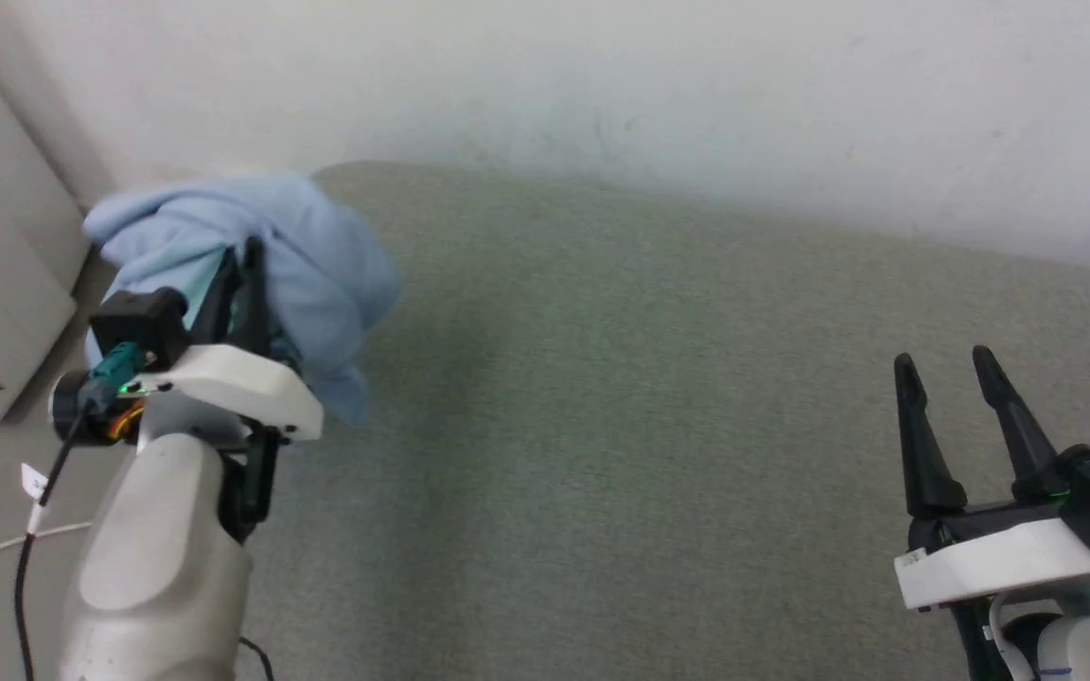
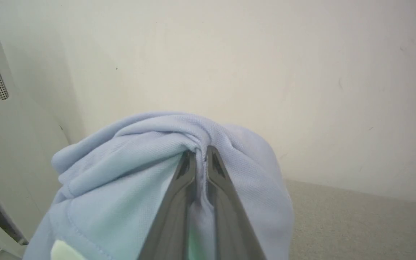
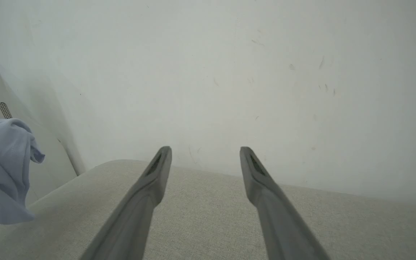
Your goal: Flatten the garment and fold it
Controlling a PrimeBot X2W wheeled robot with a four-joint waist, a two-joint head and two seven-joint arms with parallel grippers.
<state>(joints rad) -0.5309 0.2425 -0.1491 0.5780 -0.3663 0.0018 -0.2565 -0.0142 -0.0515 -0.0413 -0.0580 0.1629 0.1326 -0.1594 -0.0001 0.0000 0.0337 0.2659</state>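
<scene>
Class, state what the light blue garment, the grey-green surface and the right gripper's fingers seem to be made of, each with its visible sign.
The garment: soft matte knit; a fine mesh texture and limp folds show.
The grey-green surface: matte woven upholstery, with a flecked weave and a rounded padded edge.
The right gripper's fingers: dark, smooth, slightly shiny; probably moulded plastic or rubber, unclear which.

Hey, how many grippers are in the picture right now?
2. The left gripper is at the left, shut on the light blue garment; the right gripper is at the lower right, open and empty.
</scene>
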